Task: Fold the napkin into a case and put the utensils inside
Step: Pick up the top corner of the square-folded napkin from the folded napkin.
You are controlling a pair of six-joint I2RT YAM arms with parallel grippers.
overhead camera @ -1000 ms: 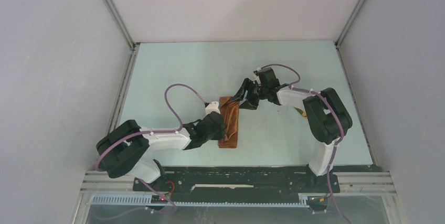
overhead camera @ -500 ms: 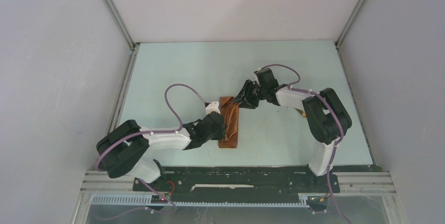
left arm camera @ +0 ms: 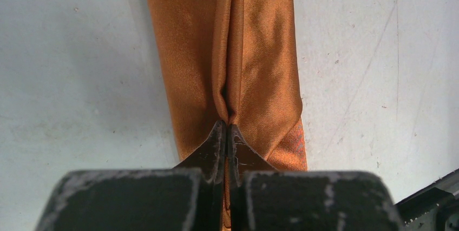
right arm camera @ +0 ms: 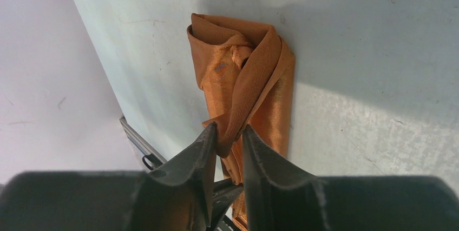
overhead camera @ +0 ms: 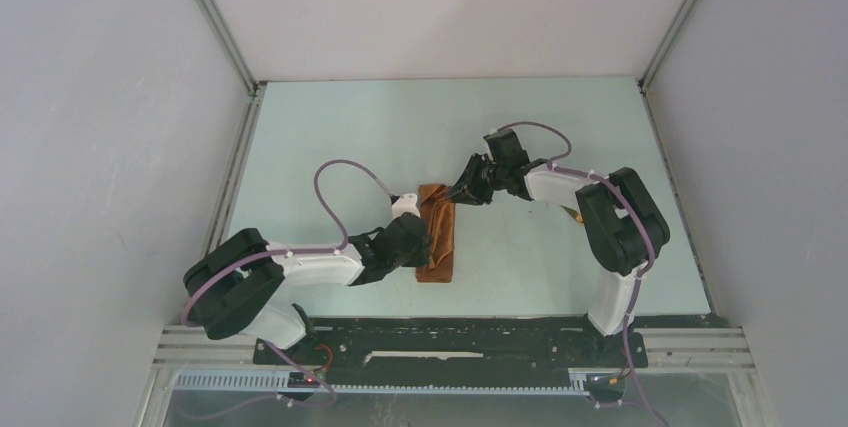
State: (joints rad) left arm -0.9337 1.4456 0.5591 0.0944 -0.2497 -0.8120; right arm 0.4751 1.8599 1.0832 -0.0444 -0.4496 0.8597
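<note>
The rust-orange napkin (overhead camera: 441,237) lies on the table as a narrow, elongated bundle, its length running from near to far. My left gripper (overhead camera: 429,245) is at its left side, shut on a raised lengthwise fold (left arm camera: 233,79) of the cloth, with its fingertips (left arm camera: 226,125) pressed together. My right gripper (overhead camera: 456,193) is at the napkin's far end. Its jaws (right arm camera: 228,129) stand a narrow gap apart around a diagonal band of cloth (right arm camera: 254,79). A small golden tip of the utensils (overhead camera: 573,213) shows beside the right arm, which hides the rest.
Pale walls enclose the light table (overhead camera: 340,137) on three sides, with metal frame posts at the back corners. A black mounting rail (overhead camera: 450,342) runs along the near edge, under both arm bases.
My right gripper's jaws have narrowed around the cloth at the napkin's far end, and it has shifted slightly. The left gripper and the napkin stay in place.
</note>
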